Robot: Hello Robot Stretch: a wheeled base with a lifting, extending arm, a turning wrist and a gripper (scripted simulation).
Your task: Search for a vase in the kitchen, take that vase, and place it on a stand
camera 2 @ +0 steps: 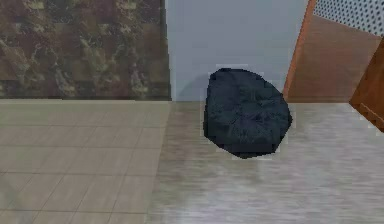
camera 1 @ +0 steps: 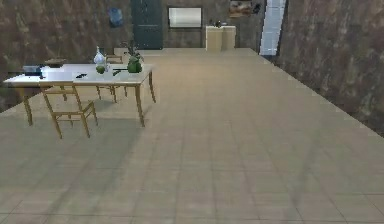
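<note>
Jaws: I am not able to tell their state, or whether they are carrying anything.
Bench: a long pale-topped bench [camera 1: 75,76] on wooden legs is standing at the forward view's left, by the dark patterned wall.
Likely vase: a pale narrow-necked vessel [camera 1: 99,56] is standing upright on the bench, toward its far side; I am taking it for the vase only by its shape.
Beside it: a small green round thing [camera 1: 101,69] is lying just in front of the vessel. A dark green pot [camera 1: 134,64] with a sprig is sitting near the bench's right end.
Left end of bench: a dark flat thing [camera 1: 33,71] is lying there; I am not making out what it is.
Seating: a wooden chair [camera 1: 70,110] is standing at the bench's near side, tucked partly under it.
Far wall: a dark door [camera 1: 147,25] is facing me. A pale framed panel [camera 1: 184,16] is hanging to its right, and a pale low cabinet [camera 1: 220,39] is standing right of the panel.
Floor ahead: beige tiled floor [camera 1: 230,140] is stretching between me and the far wall.
Arm side: a dark rounded lump [camera 2: 248,112] is sitting on a grey carpet [camera 2: 300,180] against a pale wall. A wooden door [camera 2: 330,60] is standing at its right.
</note>
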